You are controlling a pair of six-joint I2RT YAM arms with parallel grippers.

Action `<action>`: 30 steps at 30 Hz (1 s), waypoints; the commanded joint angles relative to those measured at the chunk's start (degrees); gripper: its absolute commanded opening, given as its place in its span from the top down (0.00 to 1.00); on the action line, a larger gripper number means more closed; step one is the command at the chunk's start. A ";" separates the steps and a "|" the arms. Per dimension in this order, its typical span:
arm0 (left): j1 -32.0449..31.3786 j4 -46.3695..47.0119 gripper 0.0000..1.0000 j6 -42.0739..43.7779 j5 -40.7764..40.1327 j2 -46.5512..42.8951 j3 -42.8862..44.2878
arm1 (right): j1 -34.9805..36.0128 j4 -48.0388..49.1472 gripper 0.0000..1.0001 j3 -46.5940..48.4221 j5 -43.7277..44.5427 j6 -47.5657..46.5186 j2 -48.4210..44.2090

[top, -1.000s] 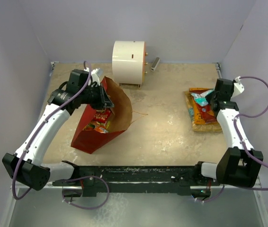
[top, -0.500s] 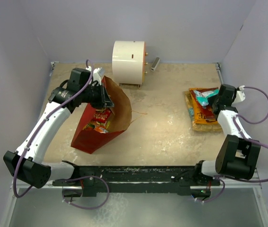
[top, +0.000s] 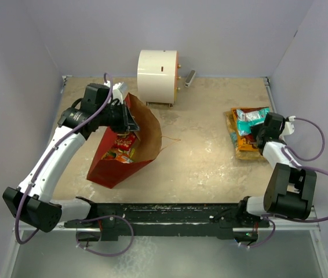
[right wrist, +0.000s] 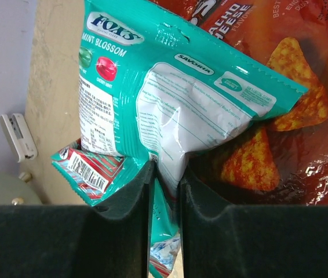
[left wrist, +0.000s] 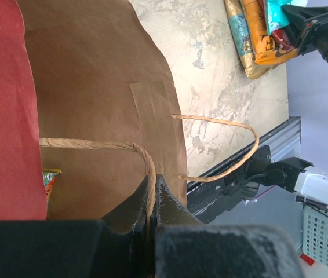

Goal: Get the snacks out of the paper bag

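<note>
The red paper bag [top: 110, 163] lies tilted at the left with its brown inside [left wrist: 94, 75] facing up. A red-and-yellow candy packet [top: 123, 147] shows in its mouth. My left gripper [top: 127, 120] is shut on the bag's twine handle [left wrist: 94, 145] at the upper rim, with the twine between the jaws. At the right, a yellow-orange chip bag [top: 246, 141] and a red chip bag [right wrist: 280, 87] lie on the table. My right gripper [top: 261, 126] is just opening around the teal packet [right wrist: 170, 92], which rests on top of them. A second small teal packet [right wrist: 94, 168] lies under it.
A white cylinder [top: 158, 69] stands at the back centre with a small grey piece [top: 189, 78] beside it. The bag's second twine handle [left wrist: 233, 156] sticks out from its rim above the table. Grey walls enclose the table on three sides. A black rail [top: 164, 211] runs along the near edge.
My right gripper has come down over the chip bags with the teal packet in its jaws, and the wrist has folded lower. The left arm and paper bag have not moved.
</note>
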 commanded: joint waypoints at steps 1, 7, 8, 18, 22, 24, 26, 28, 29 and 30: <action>0.28 3.45 1.00 -2.19 1.90 -2.80 -0.23 | 0.14 -3.55 0.75 -0.73 -2.28 -5.19 -0.68; 0.29 4.40 1.00 -4.05 2.36 -4.17 -1.43 | 0.18 -7.07 0.59 1.80 -3.54 -11.46 -2.12; 0.27 4.43 1.00 -4.12 2.29 -4.38 -1.48 | 0.17 -8.11 0.57 2.36 -3.82 -12.36 -2.36; 0.27 2.89 1.00 -3.65 0.13 -4.90 -0.01 | 0.21 -16.52 0.40 5.56 -2.78 -21.45 -9.48; 0.29 2.15 1.00 -3.44 -0.87 -4.90 1.05 | 0.43 -20.61 0.35 8.18 -3.55 -24.61 -10.48; 0.29 1.71 1.00 -3.16 -1.35 -4.93 1.59 | 1.16 -22.05 0.33 9.61 -3.78 -26.06 -10.89; 0.26 1.43 1.00 -3.08 -1.81 -4.93 1.79 | 2.32 -22.77 0.31 10.69 -4.27 -27.67 -11.16; 0.26 1.34 1.00 -3.07 -2.20 -5.33 1.79 | 3.81 -23.11 0.28 11.71 -5.35 -29.48 -11.17; 0.26 1.26 1.00 -3.07 -2.49 -5.53 1.72 | 4.70 -23.10 0.27 12.20 -6.58 -30.39 -11.07; 0.23 1.11 1.00 -3.12 -2.81 -5.63 1.71 | 5.77 -22.94 0.27 12.59 -7.74 -31.40 -10.83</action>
